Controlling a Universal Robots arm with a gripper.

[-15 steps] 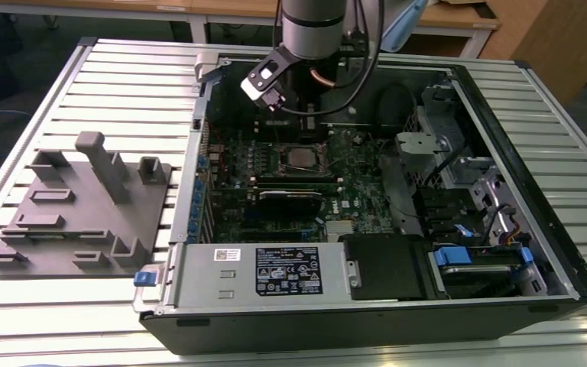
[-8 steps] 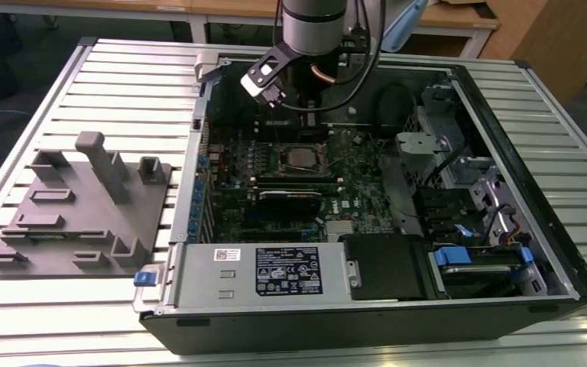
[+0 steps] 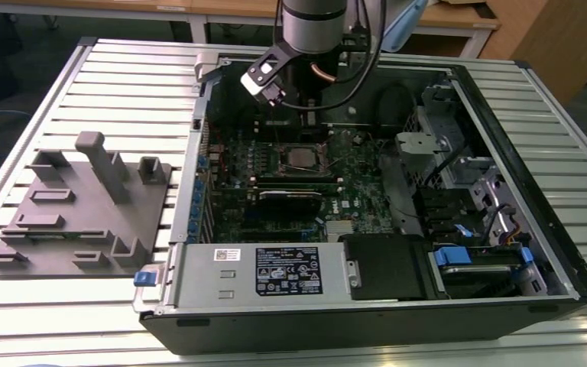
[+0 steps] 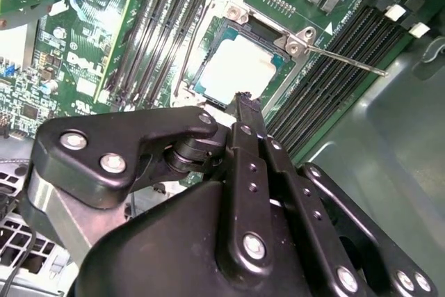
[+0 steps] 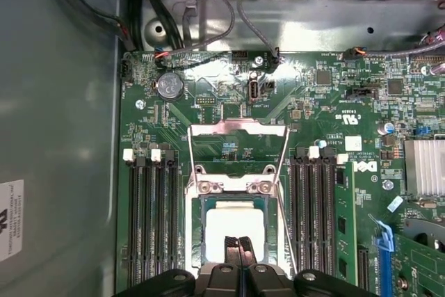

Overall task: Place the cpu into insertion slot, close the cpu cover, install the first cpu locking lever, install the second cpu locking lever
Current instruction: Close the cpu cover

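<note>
The cpu point(image 5: 235, 222), a pale silver square, lies flat in the insertion slot point(image 4: 206, 80) on the green motherboard. In the exterior view it sits mid-board point(image 3: 299, 157). The cpu cover point(image 5: 235, 187) is open, raised at one end of the socket, its metal frame and two screw tabs point(image 4: 300, 41) showing. Thin wire levers run along both sides of the socket point(image 5: 190, 165) point(image 5: 286, 165). One lever's free end point(image 4: 348, 57) sticks out over the memory slots. My gripper point(image 5: 238, 243) is shut with nothing in it, its black tips point(image 4: 243, 99) together just over the cpu's near edge.
The open computer case point(image 3: 538, 115) lies on a slatted metal table, the arm point(image 3: 314, 30) reaching in from the far side. Memory slots point(image 5: 149, 220) point(image 5: 313, 220) flank the socket. A black card point(image 3: 291, 195) and power supply point(image 3: 263, 275) lie nearer. A grey fixture point(image 3: 79, 206) stands at the exterior view's left.
</note>
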